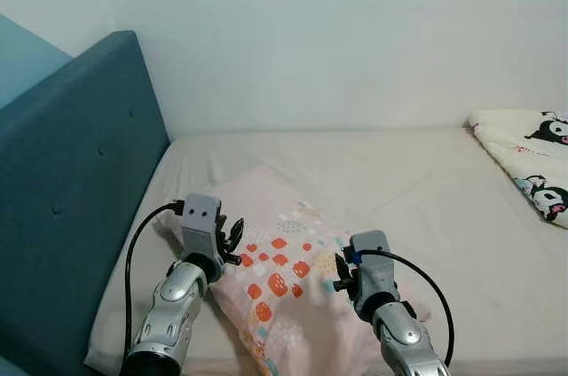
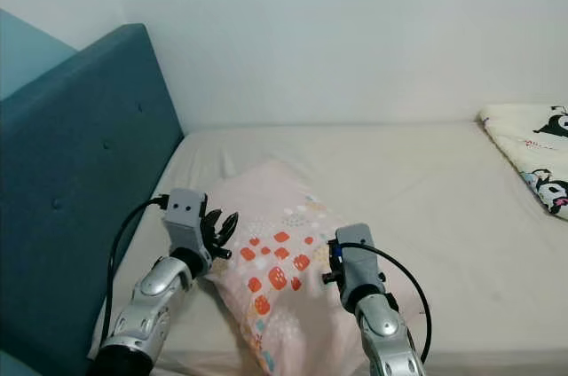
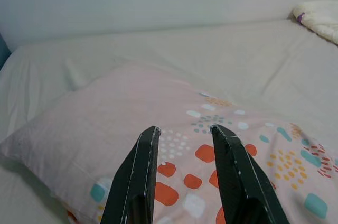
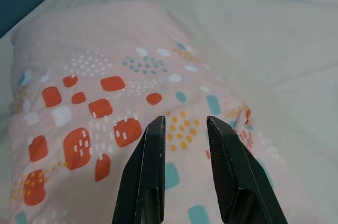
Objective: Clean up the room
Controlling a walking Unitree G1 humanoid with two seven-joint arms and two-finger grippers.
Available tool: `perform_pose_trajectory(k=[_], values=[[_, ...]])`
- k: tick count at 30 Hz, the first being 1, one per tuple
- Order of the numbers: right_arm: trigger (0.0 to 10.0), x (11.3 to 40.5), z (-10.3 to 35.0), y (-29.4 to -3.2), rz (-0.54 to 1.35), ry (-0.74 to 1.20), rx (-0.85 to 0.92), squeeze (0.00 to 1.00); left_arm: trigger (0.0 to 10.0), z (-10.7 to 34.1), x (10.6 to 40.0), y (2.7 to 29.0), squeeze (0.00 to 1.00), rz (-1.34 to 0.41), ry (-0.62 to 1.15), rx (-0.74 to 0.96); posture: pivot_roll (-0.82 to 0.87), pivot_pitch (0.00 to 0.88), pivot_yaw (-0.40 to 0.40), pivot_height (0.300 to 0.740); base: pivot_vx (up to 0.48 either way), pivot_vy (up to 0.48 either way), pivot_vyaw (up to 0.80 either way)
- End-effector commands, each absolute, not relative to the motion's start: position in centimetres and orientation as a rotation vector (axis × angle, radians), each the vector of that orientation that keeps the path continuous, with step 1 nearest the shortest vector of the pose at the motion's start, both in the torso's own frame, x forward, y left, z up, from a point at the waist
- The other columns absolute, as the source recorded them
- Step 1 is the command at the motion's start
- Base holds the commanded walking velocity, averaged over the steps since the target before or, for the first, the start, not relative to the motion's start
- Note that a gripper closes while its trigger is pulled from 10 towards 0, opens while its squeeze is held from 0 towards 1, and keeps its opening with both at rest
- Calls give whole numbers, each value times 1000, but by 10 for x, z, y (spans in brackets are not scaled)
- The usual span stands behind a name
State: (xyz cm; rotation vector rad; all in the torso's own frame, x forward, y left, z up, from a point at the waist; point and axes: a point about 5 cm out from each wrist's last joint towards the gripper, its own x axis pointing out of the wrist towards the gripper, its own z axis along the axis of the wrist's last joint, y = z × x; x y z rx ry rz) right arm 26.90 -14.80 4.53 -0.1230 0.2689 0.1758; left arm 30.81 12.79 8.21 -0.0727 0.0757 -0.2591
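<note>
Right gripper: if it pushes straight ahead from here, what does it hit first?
Most likely the pink patterned pillow: the right gripper, jaws open, points along its top. Depth is unclear, so it may skim over.

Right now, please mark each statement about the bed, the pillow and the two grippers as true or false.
1. The pillow lies on the bed. True.
2. The left gripper is shut on the pillow. False: it is open, over the pillow.
3. The headboard is blue. True.
4. The right gripper holds the blanket. False: it is open, over the pillow; the blanket lies far to the right.
5. The pillow is plain white. False: pink with coloured patches.
</note>
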Motion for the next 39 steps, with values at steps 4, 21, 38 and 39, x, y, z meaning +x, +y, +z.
perform_pose_trajectory(k=[4,21,38,39], values=[[10000,270,48,-145,181,266,-101,0,10000,75,304,133,0,-216,114,-68,-39,2,26,675,0,0,0],[10000,276,50,-141,211,256,-107,0,10000,75,309,139,0,-191,131,-56,-30,0,19,580,0,0,0],[10000,273,51,-140,213,243,-103,0,10000,78,310,140,0,-190,129,-87,-23,0,22,580,0,0,0],[10000,274,51,-140,211,243,-100,0,10000,79,310,139,0,-195,123,-94,-24,0,22,580,0,0,0]])
